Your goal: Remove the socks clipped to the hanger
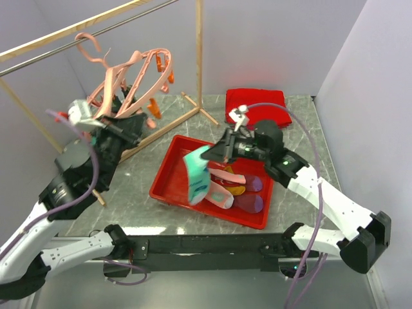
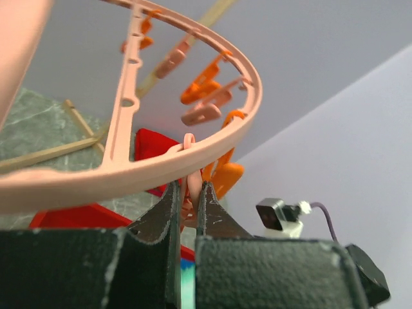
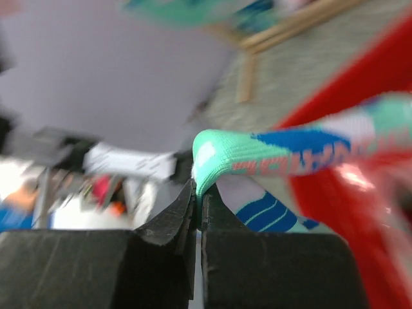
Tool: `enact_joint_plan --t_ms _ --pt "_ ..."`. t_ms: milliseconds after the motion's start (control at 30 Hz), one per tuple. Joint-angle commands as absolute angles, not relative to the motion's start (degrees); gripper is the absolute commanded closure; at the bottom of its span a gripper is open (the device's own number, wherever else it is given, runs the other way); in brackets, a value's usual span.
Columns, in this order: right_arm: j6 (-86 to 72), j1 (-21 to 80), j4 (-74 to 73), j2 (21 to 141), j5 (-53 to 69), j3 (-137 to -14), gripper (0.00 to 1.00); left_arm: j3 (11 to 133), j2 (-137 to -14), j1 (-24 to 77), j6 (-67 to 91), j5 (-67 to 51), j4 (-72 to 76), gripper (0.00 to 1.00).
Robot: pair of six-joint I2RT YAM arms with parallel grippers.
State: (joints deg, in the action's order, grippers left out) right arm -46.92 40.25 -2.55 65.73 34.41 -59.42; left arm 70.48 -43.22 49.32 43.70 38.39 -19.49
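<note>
The pink round hanger [image 1: 132,80] hangs tilted from the metal bar at the back left, with orange and pink clips [image 1: 153,107] dangling and what looks like a dark green sock still on its far side. My left gripper [image 1: 133,120] is shut on a pink clip [image 2: 188,187] just under the hanger's ring [image 2: 193,151]. My right gripper [image 1: 219,153] is shut on the edge of a teal sock [image 1: 197,175] with blue and pink pattern, held over the red tray [image 1: 168,168]. The sock also shows in the right wrist view [image 3: 283,151]. More socks [image 1: 239,190], pink, maroon and orange, lie in the tray.
A wooden rack with a metal bar [image 1: 96,31] stands at the back left, its post [image 1: 199,58] and foot near the tray. A folded red cloth [image 1: 255,103] lies at the back right. Grey walls close in both sides.
</note>
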Motion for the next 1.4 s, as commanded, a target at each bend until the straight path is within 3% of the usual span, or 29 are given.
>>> enact_joint_plan --t_ms 0,133,200,367,433,633,700,833,1000,1067,1367 --pt "-39.9 34.4 -19.5 60.9 21.3 -58.8 1.00 77.7 -50.3 49.2 36.8 29.1 -16.1 0.99" --pt "-30.4 32.9 -31.0 62.1 8.7 -62.1 0.99 81.0 -57.7 49.1 34.4 22.9 -14.9 0.99" --pt "-28.6 33.0 -33.0 62.8 7.3 -62.1 0.90 82.0 -59.8 49.1 33.7 20.1 -14.1 0.99" --pt "-27.0 33.0 -33.1 61.5 6.1 -58.3 0.40 84.2 -66.3 49.0 32.5 17.3 -14.0 0.99" --pt "-26.7 32.9 -30.5 59.2 6.1 -55.7 0.27 85.3 -67.8 48.7 32.3 16.1 -14.2 0.99" --pt "-26.5 33.2 -26.3 55.2 6.2 -55.5 0.13 87.4 -68.8 47.8 31.8 16.3 -15.4 0.98" --pt "-26.7 33.7 -24.5 54.6 6.6 -55.5 0.01 86.5 -67.8 47.3 32.4 17.5 -15.6 0.98" --pt "-27.1 35.9 -20.9 54.5 7.5 -55.7 0.00 84.1 -65.0 46.5 34.2 18.8 -15.3 0.92" --pt "-29.2 38.8 -14.6 55.5 9.0 -54.4 0.00 81.3 -61.1 46.1 35.2 19.2 -15.4 0.65" --pt "-29.4 41.4 -13.3 56.1 8.2 -54.4 0.00 80.6 -59.9 46.1 35.3 19.2 -16.0 0.47" --pt "-29.4 51.4 -4.3 58.9 0.5 -52.9 0.00 81.0 -50.6 45.8 35.4 13.0 -21.5 0.26"
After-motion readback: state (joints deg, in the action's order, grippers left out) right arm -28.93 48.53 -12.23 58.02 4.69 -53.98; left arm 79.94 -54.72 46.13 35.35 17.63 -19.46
